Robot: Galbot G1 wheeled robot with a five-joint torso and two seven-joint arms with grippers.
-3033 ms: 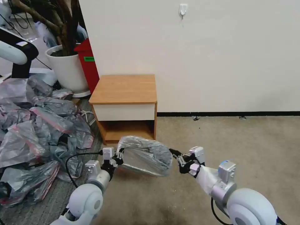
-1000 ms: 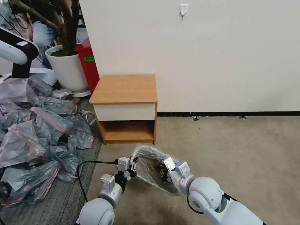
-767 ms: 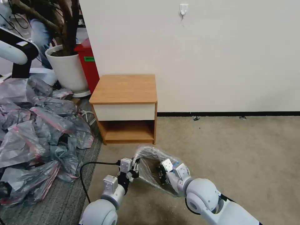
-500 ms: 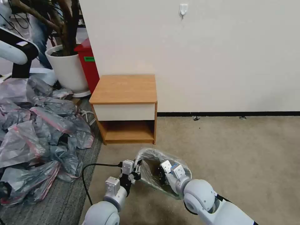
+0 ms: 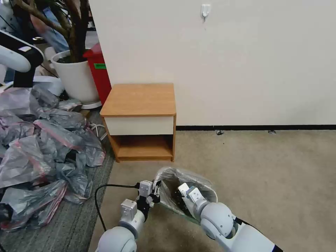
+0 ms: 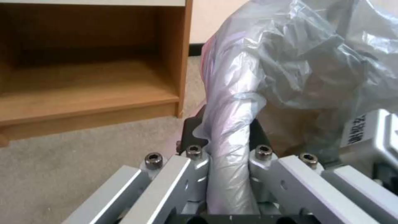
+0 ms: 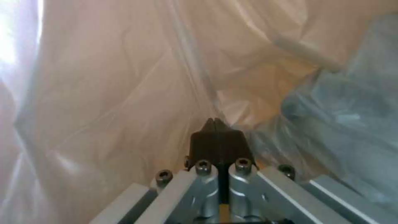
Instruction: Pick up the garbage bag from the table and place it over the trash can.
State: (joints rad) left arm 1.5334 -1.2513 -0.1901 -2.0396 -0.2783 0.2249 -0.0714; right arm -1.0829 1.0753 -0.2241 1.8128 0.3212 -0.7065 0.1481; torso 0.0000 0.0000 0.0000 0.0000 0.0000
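Head view: the garbage bag (image 5: pixel 175 175) is held up in the air over the carpet (image 5: pixel 266 168) just in front of the table (image 5: pixel 140 99). I can make out a thin greenish lower edge on the crinkled film. My left gripper (image 5: pixel 155 190) sits at the bag's left side. In the left wrist view a gathered fold of the bag (image 6: pixel 232 102) runs between the fingers (image 6: pixel 195 154) of the left gripper (image 6: pixel 226 152), which are clamped on it. My right gripper (image 5: pixel 180 201) reaches down inside the bag's mouth. In the right wrist view its dark fingertips (image 7: pixel 217 137) are pressed together, with the translucent film (image 7: pixel 124 77) all around them; I cannot tell whether any film is caught between them.

Open room: bare carpet extends to the right of the bag as far as the black baseboard (image 5: pixel 255 127) along the white wall (image 5: pixel 227 59). To the left, a heap of similar grey-pink bags (image 5: pixel 42 147) covers the floor, and a black cable (image 5: pixel 99 199) loops from my left arm beside it. The table's open lower shelf (image 6: pixel 83 84) lies close beyond the left gripper.

Writing: a grey part at the edge of the left wrist view carries a small label (image 6: pixel 358 130), too partial to read. A green label (image 5: pixel 99 66) on the red bin (image 5: pixel 99 75) is unreadable.
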